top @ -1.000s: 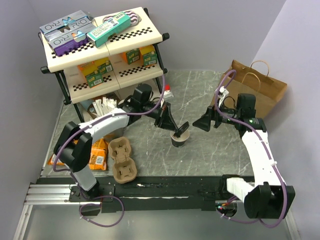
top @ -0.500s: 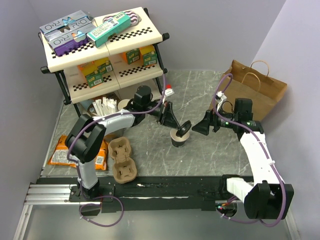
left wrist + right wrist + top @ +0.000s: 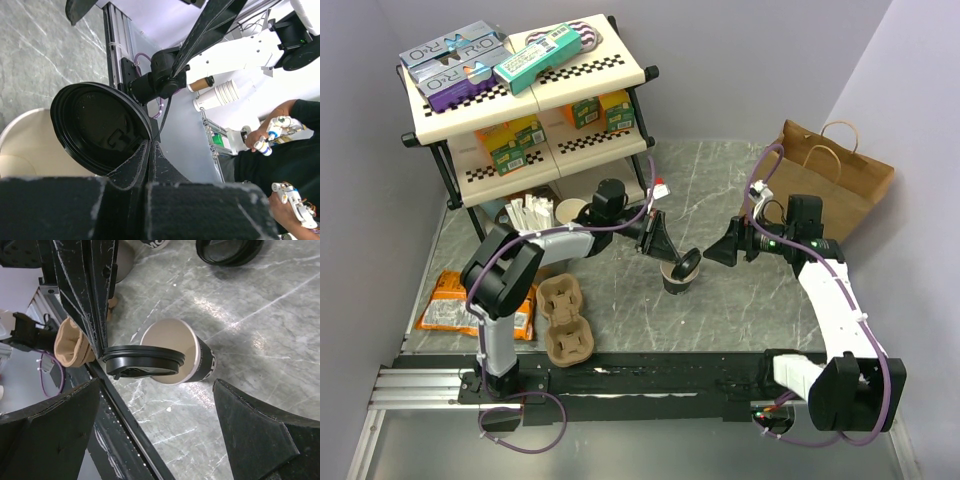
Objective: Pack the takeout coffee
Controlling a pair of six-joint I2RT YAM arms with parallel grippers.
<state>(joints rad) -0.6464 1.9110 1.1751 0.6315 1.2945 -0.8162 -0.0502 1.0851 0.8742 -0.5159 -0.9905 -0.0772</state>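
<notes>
The takeout coffee cup stands open and upright mid-table, with a cream inside and a dark outer wall. My left gripper is shut on the edge of the round black lid and holds it tilted just over the cup's rim. In the left wrist view the lid is pinched between my closed fingers, with the cream rim behind it. In the right wrist view the lid overlaps the cup mouth. My right gripper is open and empty, just right of the cup.
A brown pulp cup carrier lies near the front left. A brown paper bag stands at the back right. A cup of white sticks sits under the shelf rack. Orange snack packets lie far left. A spare black lid lies beyond the cup.
The left gripper has brought the lid slightly lower and closer over the cup's rim, and its arm has shifted right. The right gripper has come down a little.
</notes>
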